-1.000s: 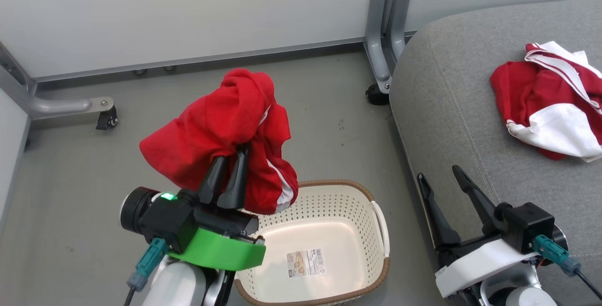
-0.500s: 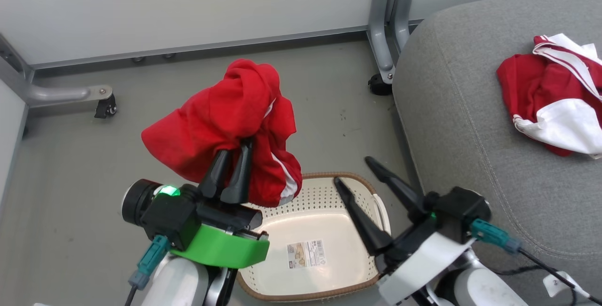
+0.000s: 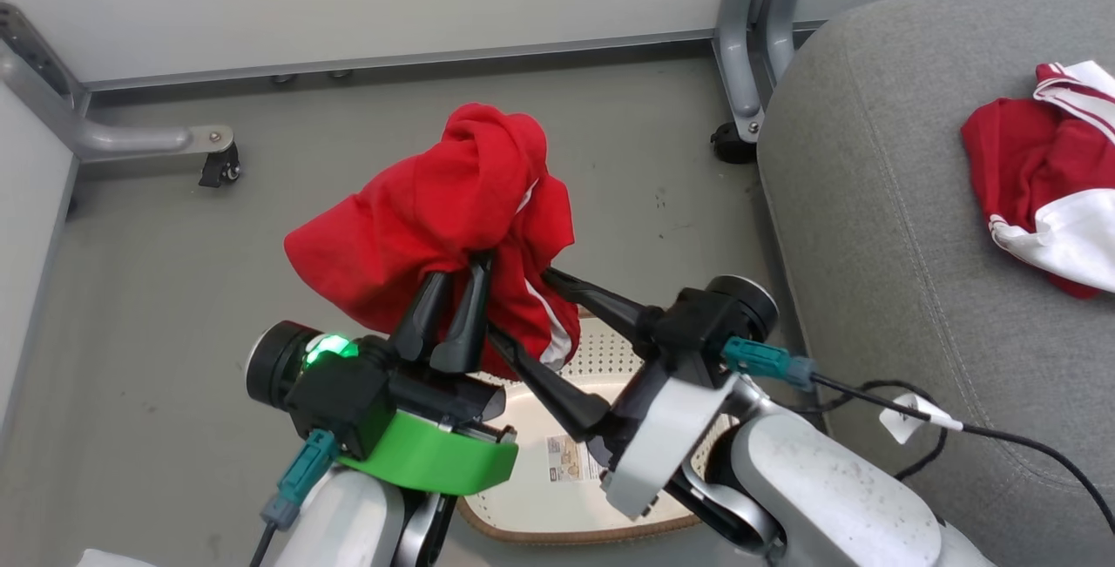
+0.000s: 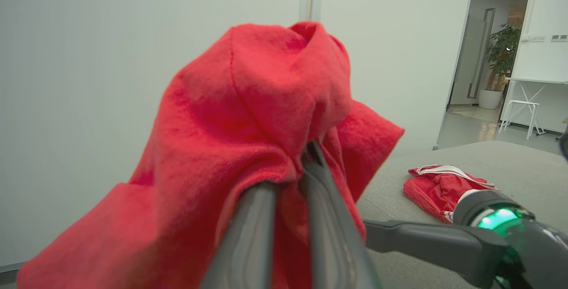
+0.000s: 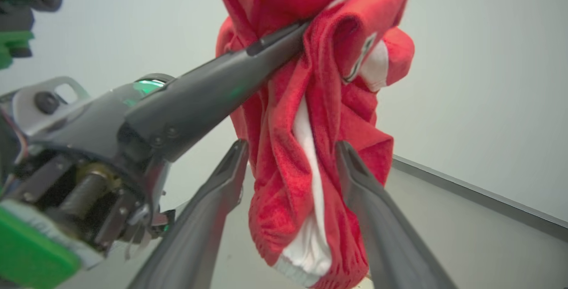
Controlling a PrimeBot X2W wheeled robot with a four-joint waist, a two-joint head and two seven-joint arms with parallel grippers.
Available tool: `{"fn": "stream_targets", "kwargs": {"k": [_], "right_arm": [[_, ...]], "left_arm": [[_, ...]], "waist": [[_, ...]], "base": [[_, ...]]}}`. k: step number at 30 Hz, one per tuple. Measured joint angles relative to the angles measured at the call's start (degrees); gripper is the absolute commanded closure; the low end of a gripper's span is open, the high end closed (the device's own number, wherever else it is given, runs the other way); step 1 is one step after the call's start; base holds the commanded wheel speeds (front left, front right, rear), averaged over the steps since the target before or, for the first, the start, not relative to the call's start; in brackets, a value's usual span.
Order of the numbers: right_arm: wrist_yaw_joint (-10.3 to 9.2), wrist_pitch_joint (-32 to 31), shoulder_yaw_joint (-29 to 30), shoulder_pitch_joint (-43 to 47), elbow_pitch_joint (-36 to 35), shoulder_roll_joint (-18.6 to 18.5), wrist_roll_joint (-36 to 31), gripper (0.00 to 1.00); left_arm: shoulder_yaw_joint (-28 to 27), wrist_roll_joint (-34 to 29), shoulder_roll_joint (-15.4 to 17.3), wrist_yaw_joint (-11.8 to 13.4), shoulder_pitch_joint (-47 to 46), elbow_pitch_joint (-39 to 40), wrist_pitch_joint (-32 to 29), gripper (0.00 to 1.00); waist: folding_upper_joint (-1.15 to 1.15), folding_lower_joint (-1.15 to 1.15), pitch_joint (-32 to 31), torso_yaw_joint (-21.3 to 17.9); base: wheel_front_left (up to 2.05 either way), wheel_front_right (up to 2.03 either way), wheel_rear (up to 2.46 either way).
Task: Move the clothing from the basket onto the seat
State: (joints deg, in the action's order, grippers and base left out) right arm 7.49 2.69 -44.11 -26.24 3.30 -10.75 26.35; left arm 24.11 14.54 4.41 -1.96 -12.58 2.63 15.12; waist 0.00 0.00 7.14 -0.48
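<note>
Above the basket (image 3: pixel 557 536), your left gripper (image 3: pixel 460 269) is clenched on the mostly red garment (image 3: pixel 435 201), which hangs bunched and clear of it. Your right gripper (image 5: pixel 291 145) stands spread wide around the garment's drooping lower fold, grasping nothing. The white-panelled garment (image 3: pixel 1045 175) lies on the seat (image 3: pixel 871 201), right of the basket. Risk: if you release the left before the right bites, the cloth falls into the basket; opposed pulls could strain it.

On the grey floor (image 3: pixel 157 306), a black castor (image 3: pixel 228 172) stands near ten o'clock and a second castor (image 3: pixel 730 147) at two o'clock, below white panels (image 3: pixel 392 1).
</note>
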Motion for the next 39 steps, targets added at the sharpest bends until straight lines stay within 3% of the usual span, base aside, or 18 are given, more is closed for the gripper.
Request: {"fn": "stream_targets", "kwargs": {"k": [6,7,8,24,25,26,27,39], "right_arm": [[0.0,1.19,-2.46,-5.17,5.48,1.79,2.16,0.0],[0.0,1.05,-3.08,-5.85,6.33,2.01,2.41,0.39],[0.0,1.02,-3.33,-6.27,6.9,2.25,2.67,0.98],[0.0,2.9,-6.17,-10.2,10.93,1.08,5.34,1.0],[0.0,2.99,-6.16,-10.26,10.91,0.94,5.33,1.0],[0.0,3.21,-6.06,-10.31,10.89,0.8,5.33,1.0],[0.0,3.31,-5.97,-10.35,10.87,0.64,5.32,1.0],[0.0,3.97,-4.36,-10.43,12.39,-0.83,4.17,1.0]], "left_arm": [[0.12,-0.23,-0.15,0.02,-0.35,0.12,0.0,1.0],[0.14,-0.23,-0.19,0.03,-0.36,0.15,0.0,1.0],[0.15,-0.23,-0.2,0.03,-0.36,0.19,0.0,1.0],[-0.18,-0.34,-0.49,0.0,-0.34,0.65,0.0,1.0],[-0.22,-0.48,-0.52,0.01,-0.34,0.74,0.0,0.62],[-0.24,-0.62,-0.54,0.01,-0.34,0.88,0.0,0.11],[-0.33,-0.97,-0.54,0.03,-0.34,1.14,0.0,0.0],[2.57,-2.6,2.72,-1.18,3.35,0.79,-2.59,0.0]], "waist": [[0.0,0.0,0.56,0.27],[0.0,0.0,0.63,0.27],[0.0,0.0,0.67,0.27],[0.0,0.0,0.69,0.39],[0.0,0.0,0.69,0.46],[0.0,0.0,0.69,0.56],[0.0,0.0,0.69,0.65],[0.0,0.0,0.08,1.81]], "base": [[0.0,0.0,0.0],[0.0,0.0,0.0],[0.0,0.0,0.0],[0.0,0.0,0.0],[0.0,0.0,0.0],[0.0,0.0,0.0],[0.0,0.0,0.0],[0.0,0.0,0.0]]}}
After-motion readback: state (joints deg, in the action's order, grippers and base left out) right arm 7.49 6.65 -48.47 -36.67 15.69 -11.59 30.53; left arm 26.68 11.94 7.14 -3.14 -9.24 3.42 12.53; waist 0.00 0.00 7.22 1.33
